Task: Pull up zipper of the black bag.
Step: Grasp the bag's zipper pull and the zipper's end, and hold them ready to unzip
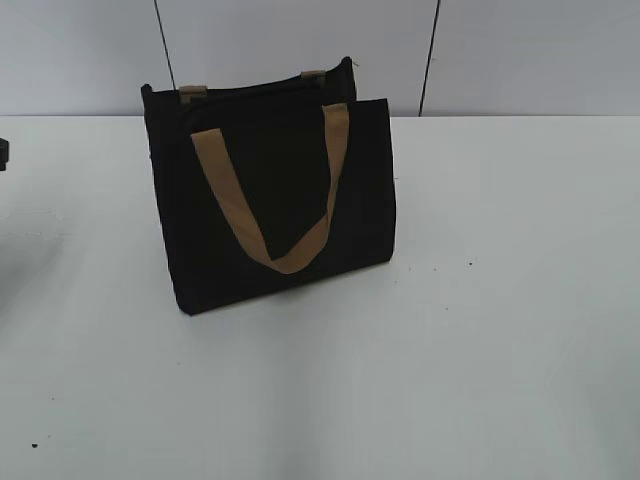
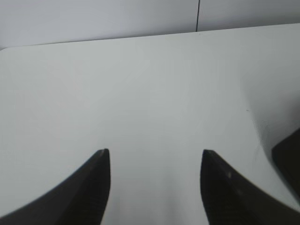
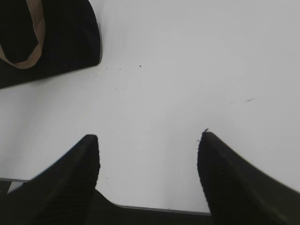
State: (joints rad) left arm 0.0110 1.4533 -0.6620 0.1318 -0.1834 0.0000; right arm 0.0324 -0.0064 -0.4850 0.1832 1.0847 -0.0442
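Note:
The black bag (image 1: pixel 275 195) stands upright on the white table (image 1: pixel 480 350), left of middle. A tan strap handle (image 1: pixel 275 200) hangs down its front; the other handle's ends show at the top rim. The zipper (image 1: pixel 250 88) is a thin dark line along the top rim, hard to make out. Only the tip of my left gripper shows in the exterior view. My left gripper (image 2: pixel 154 152) is open and empty over bare table, with a corner of the bag (image 2: pixel 288 157) at the right edge. My right gripper (image 3: pixel 149 138) is open and empty; the bag's lower corner (image 3: pixel 70 42) lies far upper left.
A light wall with two dark vertical seams (image 1: pixel 430 55) runs behind the table. The tip of my left gripper shows at the far left edge. The table's near edge (image 3: pixel 164 208) shows under my right gripper.

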